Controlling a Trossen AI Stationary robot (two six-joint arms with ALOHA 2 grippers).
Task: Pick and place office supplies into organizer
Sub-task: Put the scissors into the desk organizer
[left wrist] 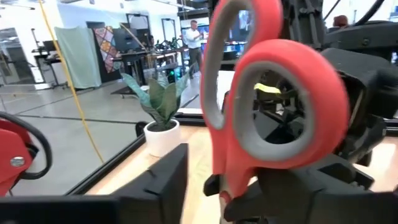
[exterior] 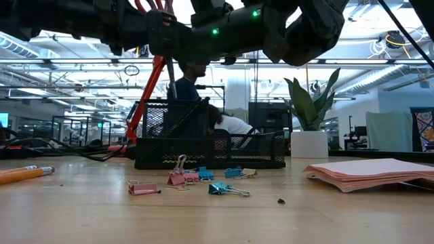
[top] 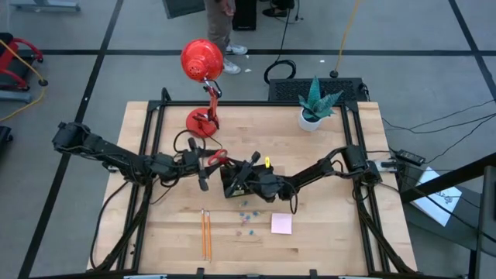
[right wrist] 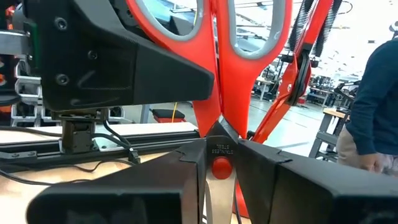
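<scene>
**Handing scissors over the organizer**

Hovering at table centre, the right gripper [right wrist: 221,180] pinches the scissors [right wrist: 227,74] at the pivot, above the organizer [top: 232,186]. The left gripper [top: 203,164], at nine o'clock, stands spread beside the handles, closing.

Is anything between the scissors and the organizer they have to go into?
Nothing visible. The scissors hang clamped in the right claw right beside the organizer, with the left claw at their handles.

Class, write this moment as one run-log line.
right end effector: shut on scissors | left end effector: at scissor handles | organizer: below | pencils, sticky notes: on table
</scene>
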